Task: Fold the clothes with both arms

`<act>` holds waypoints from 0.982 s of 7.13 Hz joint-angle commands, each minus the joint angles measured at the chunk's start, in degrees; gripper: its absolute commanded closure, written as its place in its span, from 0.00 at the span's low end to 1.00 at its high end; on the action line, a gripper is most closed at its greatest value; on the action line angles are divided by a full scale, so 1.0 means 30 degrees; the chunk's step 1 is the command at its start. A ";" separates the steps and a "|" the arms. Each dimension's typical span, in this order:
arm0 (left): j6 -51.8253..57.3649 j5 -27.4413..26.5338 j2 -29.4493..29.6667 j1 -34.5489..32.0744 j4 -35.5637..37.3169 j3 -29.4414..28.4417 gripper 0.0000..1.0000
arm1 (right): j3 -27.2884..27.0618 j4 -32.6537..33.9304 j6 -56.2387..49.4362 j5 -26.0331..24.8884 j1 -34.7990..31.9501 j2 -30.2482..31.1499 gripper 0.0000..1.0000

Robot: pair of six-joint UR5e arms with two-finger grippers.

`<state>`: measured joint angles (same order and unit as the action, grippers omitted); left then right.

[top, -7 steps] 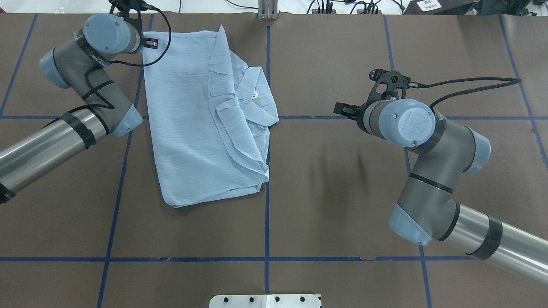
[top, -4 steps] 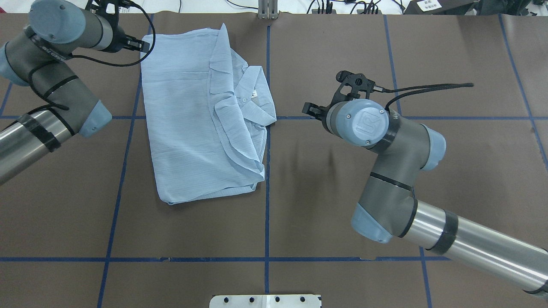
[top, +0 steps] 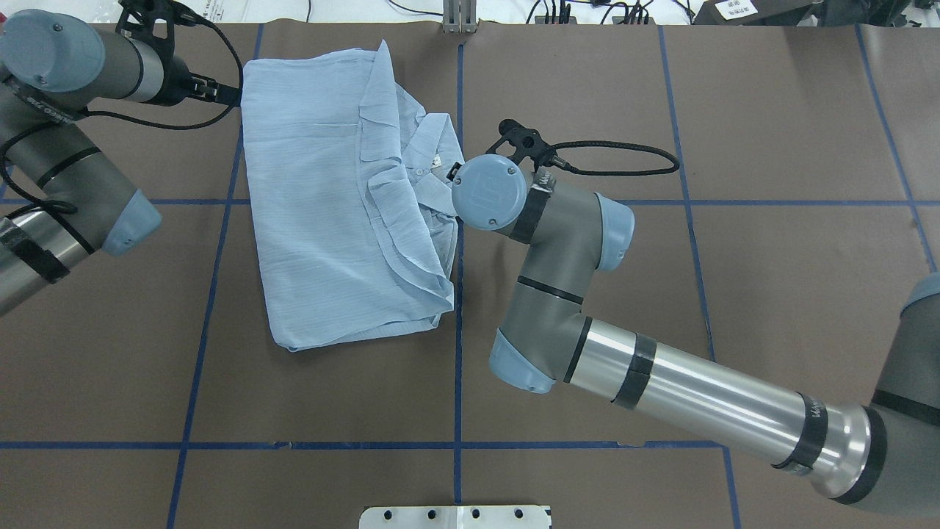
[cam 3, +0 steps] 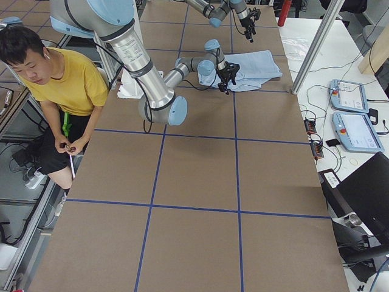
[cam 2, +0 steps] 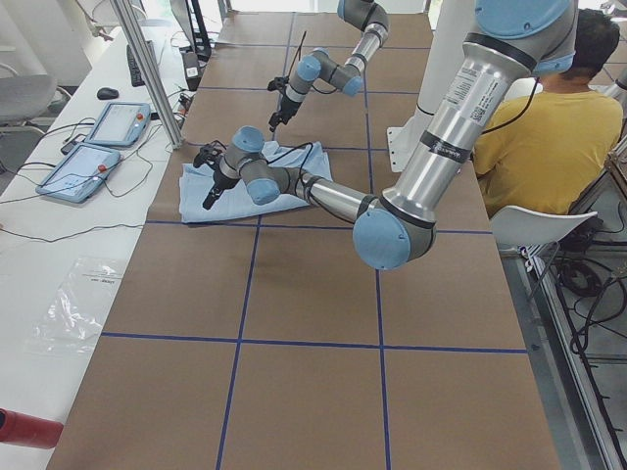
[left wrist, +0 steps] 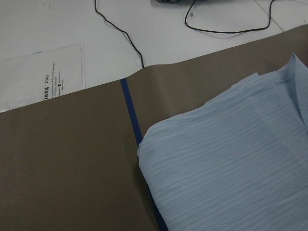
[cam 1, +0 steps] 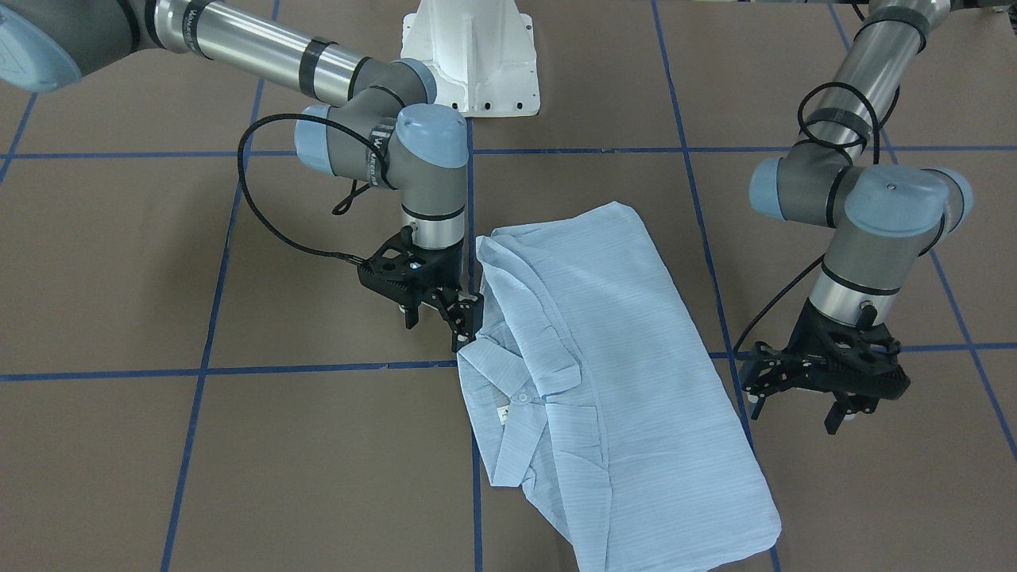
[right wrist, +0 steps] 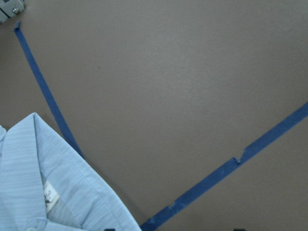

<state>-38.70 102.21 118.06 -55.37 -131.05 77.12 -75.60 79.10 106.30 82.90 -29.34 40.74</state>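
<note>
At collar edge, right pincer hangs released; left pincer released beside shirt. I'd pinch both layers low.

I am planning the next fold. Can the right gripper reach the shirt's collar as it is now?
Probably yes. The right gripper hangs open right beside the collar, at the edge of the shirt, with one finger about at the cloth. Nothing stands between them.
</note>
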 commanded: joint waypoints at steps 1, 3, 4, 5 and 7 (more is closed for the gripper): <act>-0.0021 0.0003 -0.0155 0.0028 0.0000 0.0162 0.00 | 0.1670 -0.0202 0.0749 -0.1145 0.0433 -0.1329 0.22; -0.0021 0.0003 -0.0185 0.0028 0.0000 0.0192 0.00 | 0.2375 -0.1161 0.0925 -0.1439 0.0552 -0.1422 0.25; 0.0008 0.0003 -0.0185 0.0028 0.0000 0.0192 0.00 | 0.3075 -0.1547 0.0925 -0.1586 0.0552 -0.1828 0.27; 0.0008 0.0003 -0.0214 0.0028 0.0000 0.0163 0.00 | 0.3778 -0.1580 0.0925 -0.1587 0.0639 -0.2238 0.29; 0.0008 0.0003 -0.0214 0.0028 0.0000 0.0192 0.00 | 0.3873 -0.1551 0.0925 -0.1616 0.0698 -0.2243 0.34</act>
<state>-38.68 102.22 117.44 -55.28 -131.05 77.67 -64.44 74.50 109.07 78.14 -27.38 34.16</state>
